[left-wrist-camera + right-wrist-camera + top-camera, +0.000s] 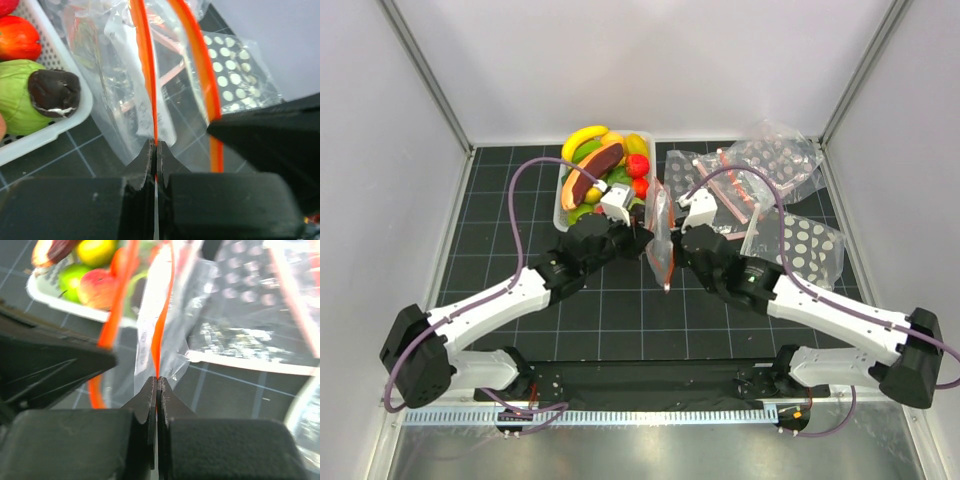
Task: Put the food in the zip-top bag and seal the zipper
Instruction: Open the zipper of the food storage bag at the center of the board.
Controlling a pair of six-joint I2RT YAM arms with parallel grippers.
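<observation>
Black matting with a thin grid (620, 310) covers the table, and plain white walls stand around it. At the back of the mat, near the middle, sits a white tub (560, 205) full of the food. On top lie a yellow banana (585, 135), a brown-purple oblong (598, 165) and a round red fruit (637, 165). The left wrist view shows more of the food at the tub's corner: a green piece (15, 95) with a dark brown end and a red piece (17, 37) behind it. All the food that I can see lies in the tub.

The zip-top bag (660, 235) hangs just to the right of the tub, between the two arms, and it is lifted off the mat. Its mouth is parted. The zipper (147, 75) shows as two orange-red strips which run apart from each other.

The left gripper (156, 155) has its jaws pressed together on one strip, and the strip comes straight out from between the fingertips. The right gripper (156, 387) is clamped the same way on the other strip. In the left wrist view its black finger meets that second strip at the right side. The two grippers are close to each other, one on each side of the mouth.

Spare dotted bags (775, 160) lie on the mat at the back right, and one more dotted bag (798, 245) lies nearer, beside the right arm.
</observation>
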